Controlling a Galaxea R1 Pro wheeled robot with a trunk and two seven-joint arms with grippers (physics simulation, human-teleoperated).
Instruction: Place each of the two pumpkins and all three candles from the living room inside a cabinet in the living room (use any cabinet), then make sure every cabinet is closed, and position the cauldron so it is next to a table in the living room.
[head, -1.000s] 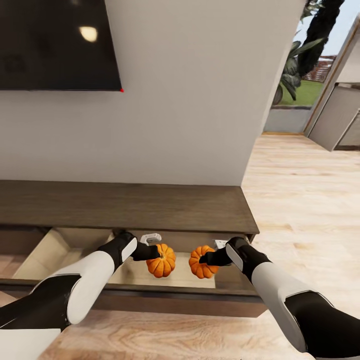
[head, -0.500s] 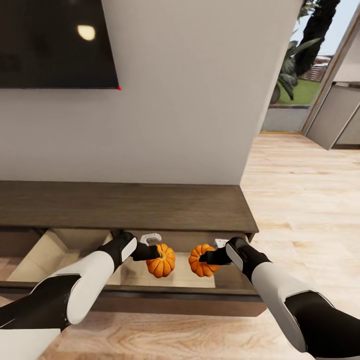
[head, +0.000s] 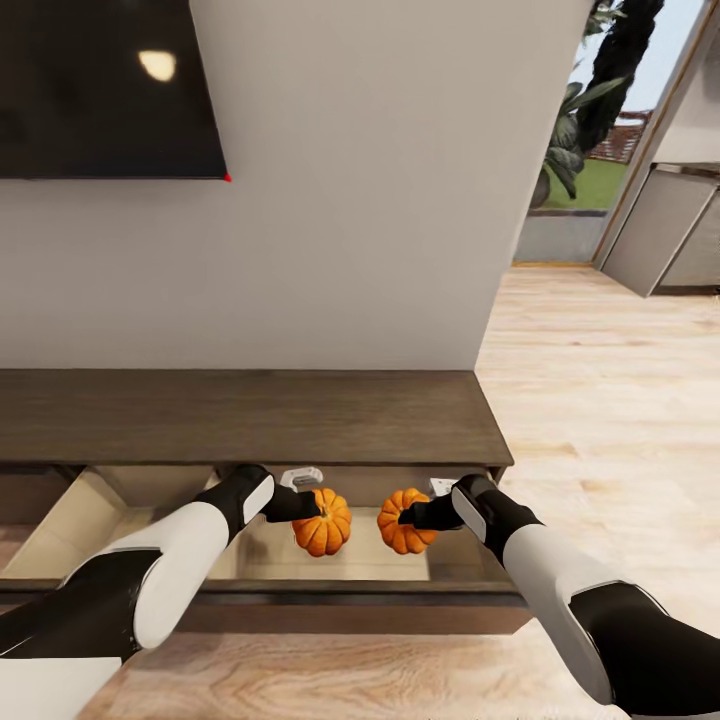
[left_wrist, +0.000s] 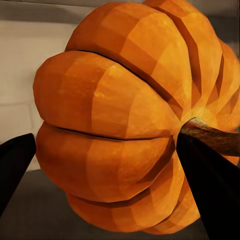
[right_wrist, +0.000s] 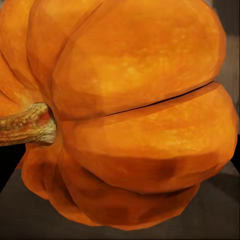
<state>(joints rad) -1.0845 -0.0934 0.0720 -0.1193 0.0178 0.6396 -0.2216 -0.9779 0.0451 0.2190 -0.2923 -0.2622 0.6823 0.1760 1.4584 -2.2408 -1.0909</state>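
Note:
The long dark brown cabinet (head: 250, 415) stands against the wall with a wide drawer (head: 90, 505) pulled out below its top. Two orange ribbed pumpkins hang over that open drawer, side by side. My left gripper (head: 312, 509) is shut on the left pumpkin (head: 326, 528). My right gripper (head: 408, 517) is shut on the right pumpkin (head: 404, 530). In the left wrist view the pumpkin (left_wrist: 115, 120) sits between two black fingers (left_wrist: 212, 190), its stem beside one of them. The right wrist view shows the other pumpkin (right_wrist: 140, 110) close up with its brown stem.
A dark TV screen (head: 100, 90) hangs on the white wall above the cabinet. Light wooden floor (head: 610, 420) stretches to the right toward a doorway with plants (head: 575, 110) and a grey unit (head: 665, 235). The drawer's front panel (head: 330, 610) lies between me and the pumpkins.
The whole picture has drifted a little to the left, so the camera has turned slightly. Both grippers still hold their pumpkins over the open drawer.

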